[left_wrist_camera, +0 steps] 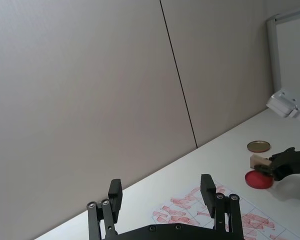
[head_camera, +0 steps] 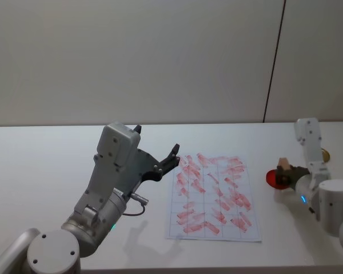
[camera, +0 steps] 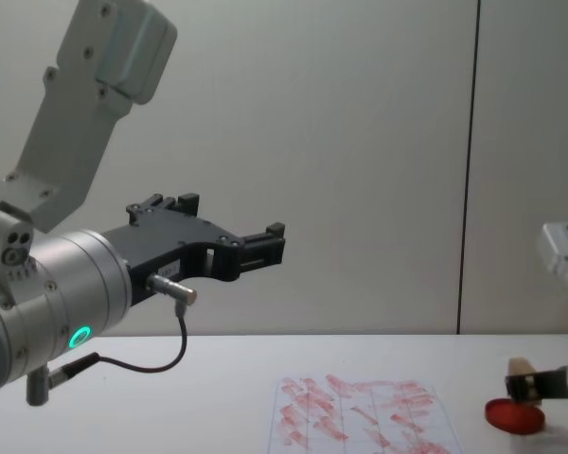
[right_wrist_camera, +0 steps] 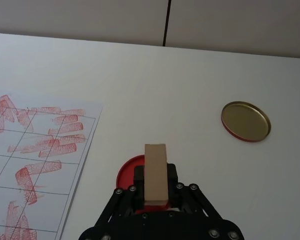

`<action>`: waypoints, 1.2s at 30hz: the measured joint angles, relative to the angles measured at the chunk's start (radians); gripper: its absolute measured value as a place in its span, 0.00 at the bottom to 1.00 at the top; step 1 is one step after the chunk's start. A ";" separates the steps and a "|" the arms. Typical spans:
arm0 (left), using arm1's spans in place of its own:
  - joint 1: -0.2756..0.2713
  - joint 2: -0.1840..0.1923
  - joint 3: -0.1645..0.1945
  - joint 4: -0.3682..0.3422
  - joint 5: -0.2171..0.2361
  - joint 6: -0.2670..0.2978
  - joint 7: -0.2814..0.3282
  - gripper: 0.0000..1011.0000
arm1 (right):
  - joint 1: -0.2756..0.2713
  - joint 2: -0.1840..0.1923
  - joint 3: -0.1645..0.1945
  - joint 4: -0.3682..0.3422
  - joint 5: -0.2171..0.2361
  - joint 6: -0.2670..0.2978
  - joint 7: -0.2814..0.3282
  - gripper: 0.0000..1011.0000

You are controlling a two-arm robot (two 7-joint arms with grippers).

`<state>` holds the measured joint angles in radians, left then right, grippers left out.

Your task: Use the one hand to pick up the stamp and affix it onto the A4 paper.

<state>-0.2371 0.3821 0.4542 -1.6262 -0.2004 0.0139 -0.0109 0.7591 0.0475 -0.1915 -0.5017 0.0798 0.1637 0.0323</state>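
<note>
White table; grey panelled wall

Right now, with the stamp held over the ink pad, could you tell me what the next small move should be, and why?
Probably lower the stamp onto the ink pad and let go of it there. The right gripper is shut on it above the red ink pad, and the paper lies just beside the pad. The left gripper hangs open above the table.

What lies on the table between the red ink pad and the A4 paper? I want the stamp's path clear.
Only bare white table, seen in the right wrist view. The right gripper holds the stamp at the ink pad, beside the A4 paper.
</note>
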 joint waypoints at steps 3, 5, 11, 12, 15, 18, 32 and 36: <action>0.000 0.000 0.000 0.000 0.000 0.000 0.000 0.98 | 0.033 -0.008 -0.003 0.069 -0.004 -0.032 0.004 0.33; 0.000 0.000 0.000 0.000 0.000 0.000 0.000 0.98 | 0.046 -0.011 -0.004 0.099 -0.006 -0.047 0.005 0.36; 0.000 0.000 0.000 0.000 0.000 0.000 0.000 0.98 | 0.094 -0.023 -0.006 0.201 -0.012 -0.111 0.010 0.56; 0.000 0.000 0.000 0.000 0.000 0.000 0.000 0.98 | 0.099 -0.024 -0.006 0.211 -0.012 -0.119 0.010 0.59; 0.000 0.000 0.000 0.000 0.000 0.000 0.000 0.98 | 0.117 -0.028 -0.006 0.248 -0.014 -0.151 0.012 0.69; 0.000 0.000 0.000 0.000 0.000 0.000 0.000 0.98 | 0.130 -0.029 -0.003 0.271 -0.015 -0.187 0.014 0.78; 0.000 0.000 0.000 0.000 0.000 0.000 0.000 0.98 | -0.034 0.010 0.046 -0.073 0.019 -0.179 0.027 0.99; 0.000 0.000 0.000 0.000 0.000 0.000 0.000 0.98 | -0.139 0.035 0.068 -0.273 0.046 -0.142 0.029 0.99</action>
<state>-0.2371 0.3821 0.4542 -1.6262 -0.2004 0.0139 -0.0109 0.6197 0.0821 -0.1238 -0.7744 0.1261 0.0215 0.0609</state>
